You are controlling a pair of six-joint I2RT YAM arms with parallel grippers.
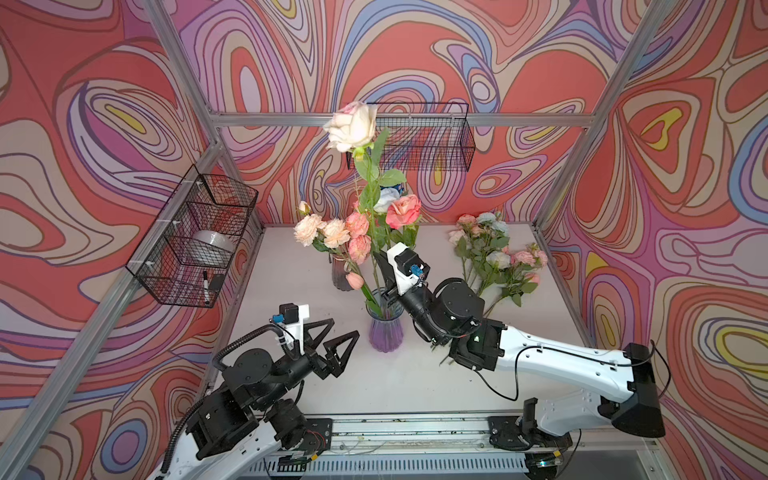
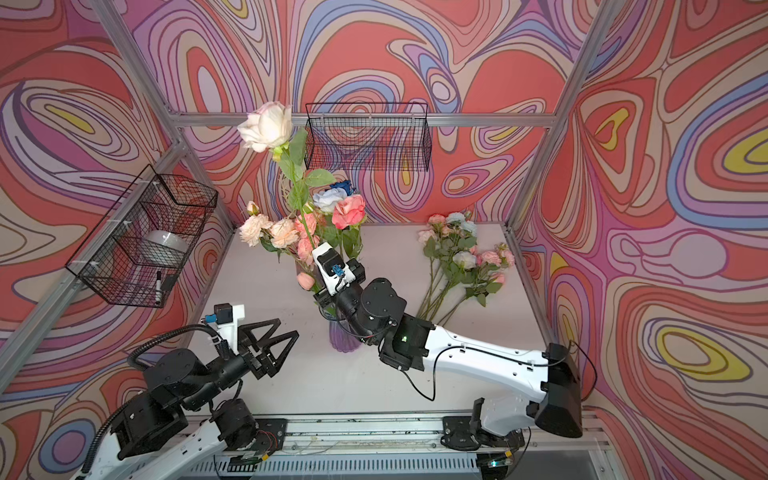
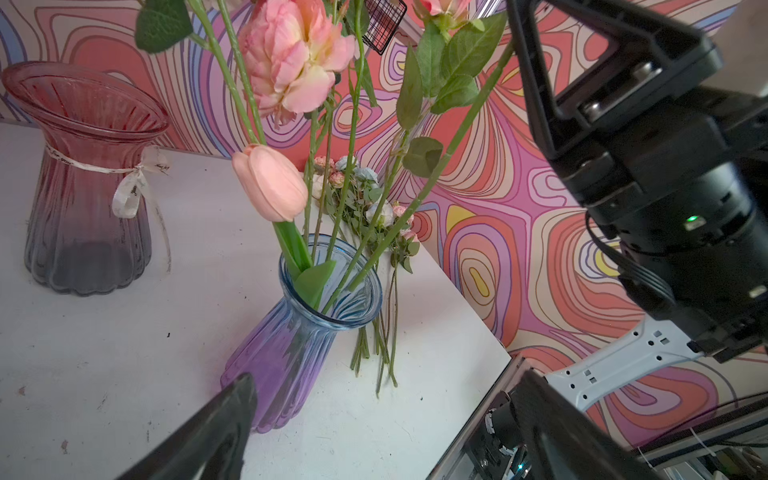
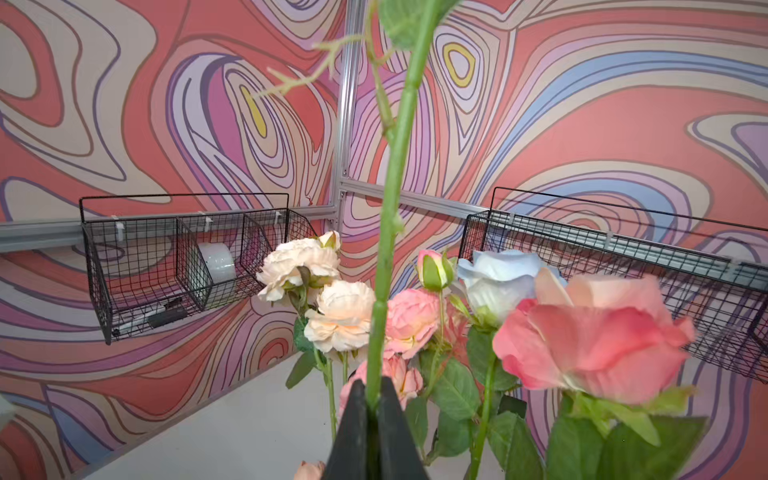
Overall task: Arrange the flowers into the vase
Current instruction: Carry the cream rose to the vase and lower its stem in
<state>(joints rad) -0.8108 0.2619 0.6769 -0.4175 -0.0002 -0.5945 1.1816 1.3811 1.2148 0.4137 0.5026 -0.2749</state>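
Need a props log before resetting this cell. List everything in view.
blue-purple vase: one, blue-to-purple glass, table centre
red vase: one, red-to-grey glass, behind it, empty
arranged flowers: several, pink, peach, pale blue, in blue-purple vase
cream rose: one, cream-white, held high by right gripper
loose flowers: one bunch, pink and pale blue, lying table right
wire baskets: two, black, left and back walls
tape roll: one, whitish, left basket
marker: one, black-and-white, left basket
table: one, white
left gripper: one, black, open, empty
right gripper: one, black, shut on cream rose stem
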